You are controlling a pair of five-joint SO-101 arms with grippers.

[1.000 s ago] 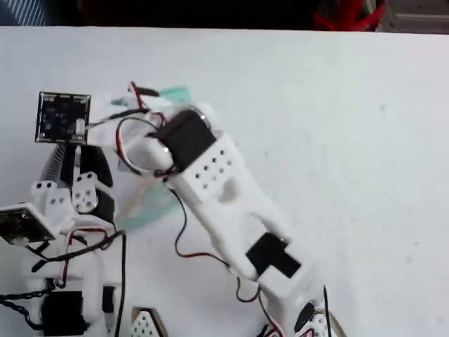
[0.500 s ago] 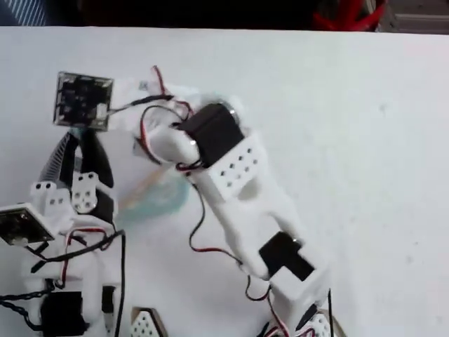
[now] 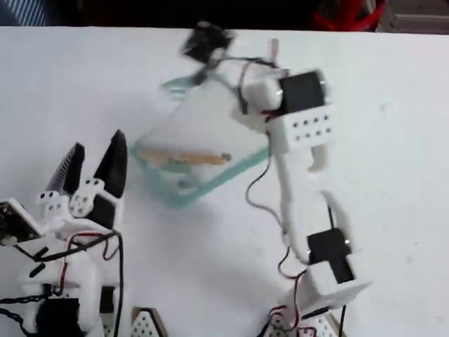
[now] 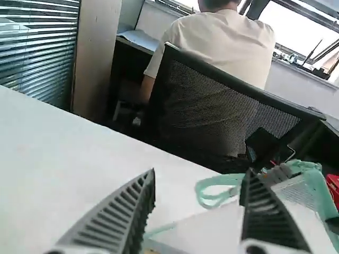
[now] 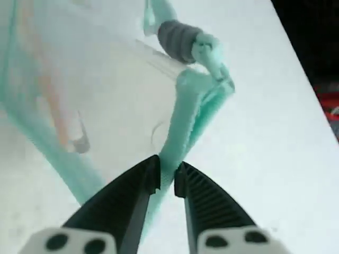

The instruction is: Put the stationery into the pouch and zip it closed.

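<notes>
Now the right hand (image 5: 167, 179) grips the pouch (image 5: 119, 100) — by its teal edge.

The high camera hangs above the table (image 3: 393, 140) and looks steeply down. The left arm (image 3: 70, 281) and right arm (image 3: 302, 189) enter from its near side, and a dark room lies past the far edge. The left wrist camera sits just behind the left gripper (image 4: 198, 180), low over the table. It faces almost level along the gripper toward a chair (image 4: 228, 111) and blinds (image 4: 37, 47) beyond. The right wrist camera rides close behind the right gripper (image 5: 167, 164) and looks down past its tips, very near the pouch (image 5: 106, 90). All three views share the pouch and the table around it.
</notes>
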